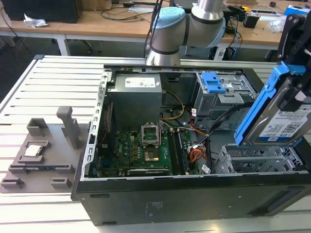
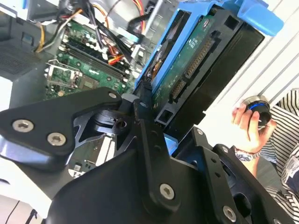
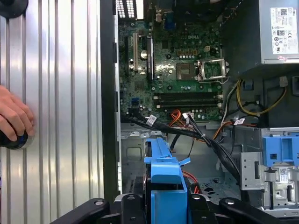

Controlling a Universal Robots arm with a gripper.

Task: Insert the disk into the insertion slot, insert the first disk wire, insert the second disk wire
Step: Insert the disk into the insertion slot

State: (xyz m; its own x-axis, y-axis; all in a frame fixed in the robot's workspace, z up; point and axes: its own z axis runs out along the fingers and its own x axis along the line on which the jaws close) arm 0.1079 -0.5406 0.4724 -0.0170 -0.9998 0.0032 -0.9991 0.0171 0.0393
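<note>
The disk (image 1: pixel 281 120), a grey drive with a white label in a bright blue carrier frame, hangs tilted in the air at the exterior view's right. My gripper (image 1: pixel 293 97) is shut on it from above. Just below the disk lies the insertion slot (image 1: pixel 252 160), a low cage of grey perforated metal in the near right corner of the open computer case. In the second wrist view the fingers (image 2: pixel 145 116) clamp the carrier's edge, and the disk (image 2: pixel 201 60) shows its green board and connectors. In the first wrist view the blue carrier (image 3: pixel 163 170) hovers over the insertion slot (image 3: pixel 133 151).
Black cables (image 1: pixel 221 120) and orange wires (image 1: pixel 197 155) run between the motherboard (image 1: pixel 133 148) and the cages. A taller grey cage with a blue latch (image 1: pixel 214 82) stands behind. A person's hand (image 3: pixel 14 116) rests on a round knob beside the case. Grey fixtures (image 1: pixel 43 145) sit on the slatted table.
</note>
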